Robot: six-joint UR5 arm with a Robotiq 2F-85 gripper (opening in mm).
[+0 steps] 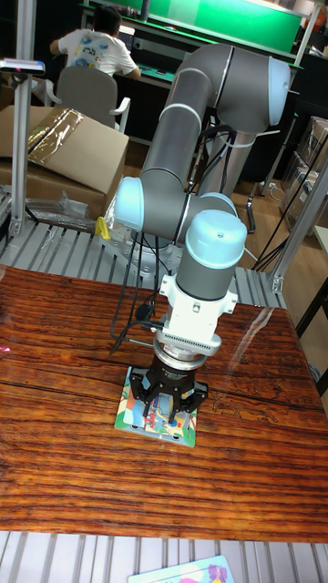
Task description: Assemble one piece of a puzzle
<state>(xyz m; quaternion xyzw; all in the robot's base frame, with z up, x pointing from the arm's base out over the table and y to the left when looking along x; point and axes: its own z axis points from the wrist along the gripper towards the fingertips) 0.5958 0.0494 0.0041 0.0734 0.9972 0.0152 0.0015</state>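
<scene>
A small colourful puzzle board (137,419) lies flat on the wooden table (73,455), near its middle. My gripper (165,412) points straight down right over the board, its black fingers (157,407) reaching to the board's surface. The gripper body hides most of the board's centre. A puzzle piece between the fingers cannot be made out. Whether the fingers are open or shut is not clear from this angle.
A second colourful printed card (187,572) lies on the metal slats at the bottom edge. Black cables (132,310) hang down along the arm near its wrist. A cardboard box (64,150) and a seated person (96,50) are behind.
</scene>
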